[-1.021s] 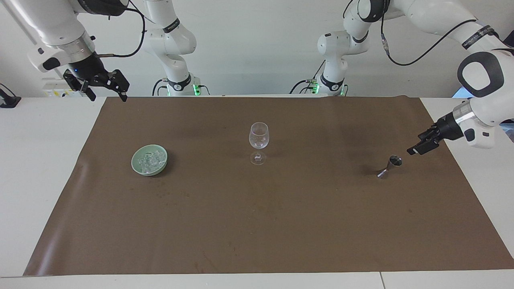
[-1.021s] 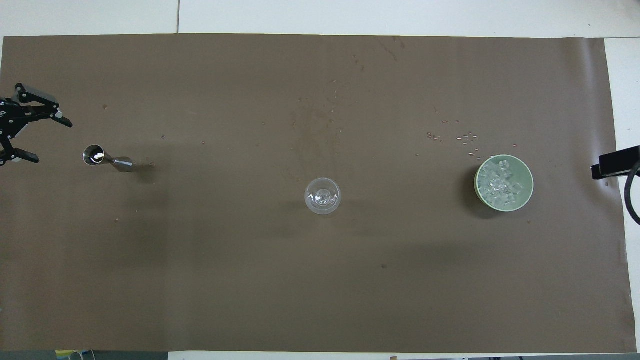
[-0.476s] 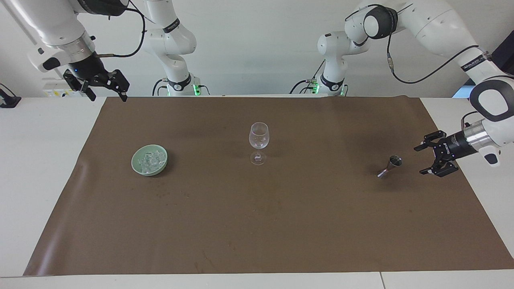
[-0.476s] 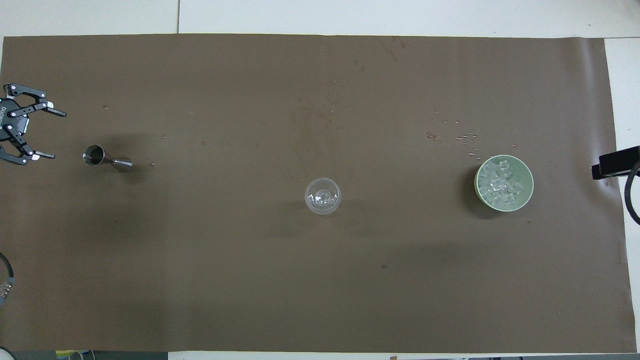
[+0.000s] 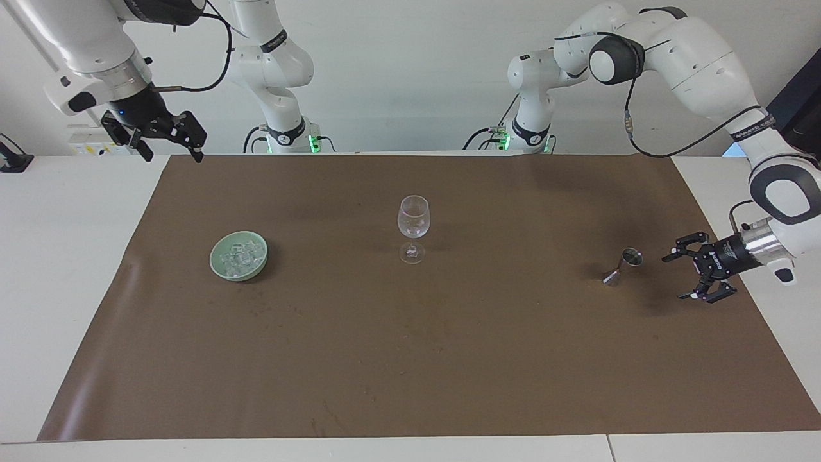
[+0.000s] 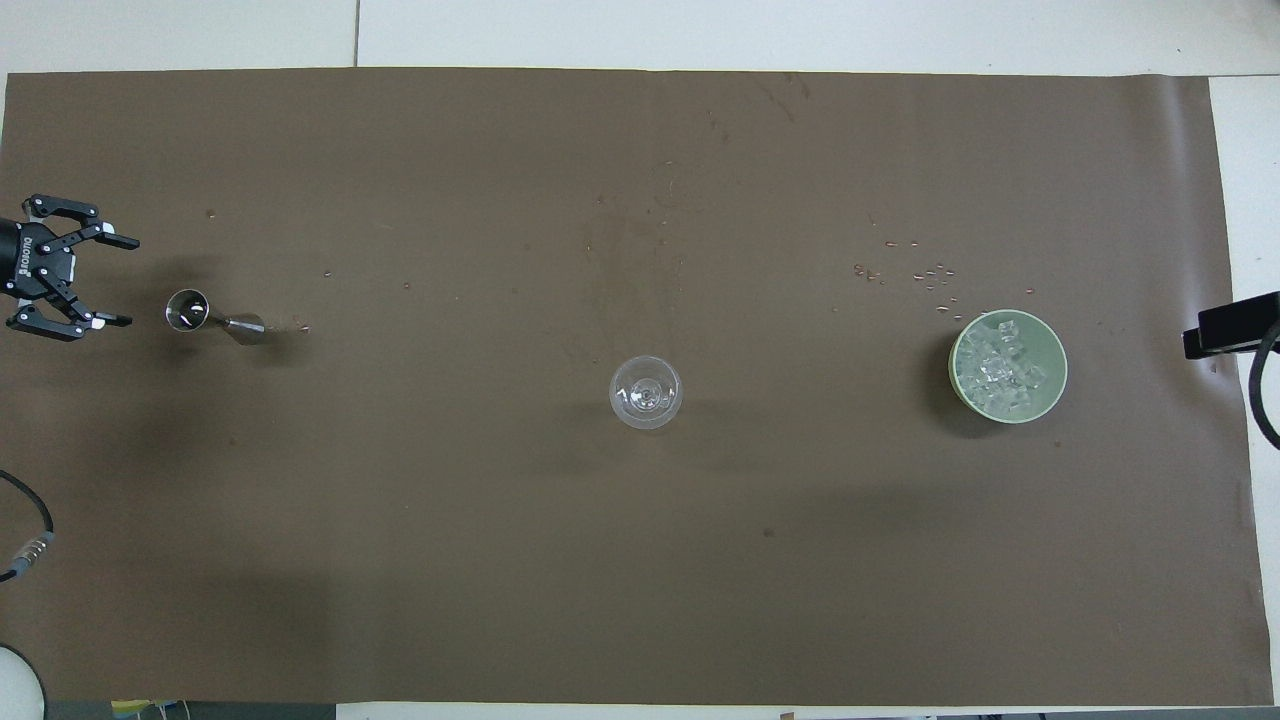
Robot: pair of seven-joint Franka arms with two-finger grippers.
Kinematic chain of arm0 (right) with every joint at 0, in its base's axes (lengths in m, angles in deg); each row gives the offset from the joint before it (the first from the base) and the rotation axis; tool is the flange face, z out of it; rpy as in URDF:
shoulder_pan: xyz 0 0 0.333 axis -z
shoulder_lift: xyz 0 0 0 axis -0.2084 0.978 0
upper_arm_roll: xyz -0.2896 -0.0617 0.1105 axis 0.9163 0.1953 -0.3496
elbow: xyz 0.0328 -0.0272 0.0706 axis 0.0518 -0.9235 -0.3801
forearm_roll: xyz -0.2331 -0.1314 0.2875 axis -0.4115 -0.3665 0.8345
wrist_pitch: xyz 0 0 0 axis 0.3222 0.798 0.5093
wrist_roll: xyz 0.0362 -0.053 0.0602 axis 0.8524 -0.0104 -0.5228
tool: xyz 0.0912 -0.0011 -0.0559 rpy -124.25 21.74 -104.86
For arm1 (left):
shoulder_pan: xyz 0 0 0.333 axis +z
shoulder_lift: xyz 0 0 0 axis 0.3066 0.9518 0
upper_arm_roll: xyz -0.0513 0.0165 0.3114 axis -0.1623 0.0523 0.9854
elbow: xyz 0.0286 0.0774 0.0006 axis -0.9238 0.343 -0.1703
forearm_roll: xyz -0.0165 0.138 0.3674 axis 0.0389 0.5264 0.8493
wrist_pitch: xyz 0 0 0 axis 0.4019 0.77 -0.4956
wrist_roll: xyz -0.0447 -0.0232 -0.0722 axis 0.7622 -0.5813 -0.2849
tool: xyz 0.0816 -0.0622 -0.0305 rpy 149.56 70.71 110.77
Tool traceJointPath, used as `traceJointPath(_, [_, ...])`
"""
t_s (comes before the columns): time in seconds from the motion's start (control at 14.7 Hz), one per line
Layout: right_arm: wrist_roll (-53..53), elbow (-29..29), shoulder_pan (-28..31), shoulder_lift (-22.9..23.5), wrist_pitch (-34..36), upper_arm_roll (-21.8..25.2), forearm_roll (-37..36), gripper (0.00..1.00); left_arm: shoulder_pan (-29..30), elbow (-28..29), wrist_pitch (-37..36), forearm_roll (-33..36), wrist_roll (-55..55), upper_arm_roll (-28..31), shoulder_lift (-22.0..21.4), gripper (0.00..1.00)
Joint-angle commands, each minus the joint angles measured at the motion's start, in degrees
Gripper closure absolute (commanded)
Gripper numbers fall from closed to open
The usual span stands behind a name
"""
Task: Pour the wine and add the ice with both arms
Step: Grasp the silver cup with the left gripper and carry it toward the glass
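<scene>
Task barely begun: left gripper, jaws spread and empty, sits low just beside the upright jigger, wine glass looks empty, ice heaped in its green bowl, right gripper waiting aloft, open, well clear of both.

Brown mat: matt, paper-like, w/ a slight crease sheen at the edge toward the right arm's end; few small spots on it. Table: smooth white, low gloss. Wine glass: clear, glossy glass. Jigger: polished metal, mirror-bright cup. Bowl: pale green, smooth glazed look, prob. ceramic. Ice: clear, glassy cubes, wet shine. Arms: white glossy plastic shells, dark matt joint bands; left gripper & right gripper: black, matt.
</scene>
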Motion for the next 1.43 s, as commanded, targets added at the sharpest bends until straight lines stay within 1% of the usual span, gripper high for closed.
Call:
traceJointPath(0.0, [-1.02, -0.70, 1.05, -0.80, 0.00, -0.51, 0.45, 0.00, 0.21, 11.00, 4.14, -5.45, -0.43, 0.06, -6.02, 0.00])
traceJointPath(0.14, [-1.02, -0.70, 1.05, -0.80, 0.00, -0.51, 0.45, 0.00, -1.55, 15.04, 4.67, -6.51, -0.16, -0.11, -7.60, 0.00])
traceJointPath(0.27, [-1.02, -0.70, 1.05, -0.80, 0.00, -0.51, 0.45, 0.00, -1.47, 19.87, 6.16, -10.28, 0.01, -0.11, -9.63, 0.00])
traceJointPath(0.61, [-1.02, -0.70, 1.05, -0.80, 0.00, -0.51, 0.45, 0.00, -0.76, 27.53, 8.80, -18.72, 1.85, -0.03, -12.71, 0.00])
traceJointPath(0.75, [-1.02, -0.70, 1.05, -0.80, 0.00, -0.51, 0.45, 0.00, -0.76, 31.21, 10.46, -22.84, 4.31, -0.03, -14.11, 0.00])
traceJointPath(0.88, [-1.02, -0.70, 1.05, -0.80, 0.00, -0.51, 0.45, 0.00, -0.76, 35.61, 13.80, -26.54, 9.48, -0.03, -15.52, 0.00])
traceJointPath(1.16, [-1.02, -0.70, 1.05, -0.80, 0.00, -0.51, 0.45, 0.00, -0.85, 39.66, 16.62, -32.79, 10.47, -0.11, -16.84, 0.00])
traceJointPath(1.36, [-1.02, -0.70, 1.05, -0.80, 0.00, -0.51, 0.45, 0.00, -1.20, 40.55, 17.07, -34.73, 10.56, -0.20, -17.28, 0.00])
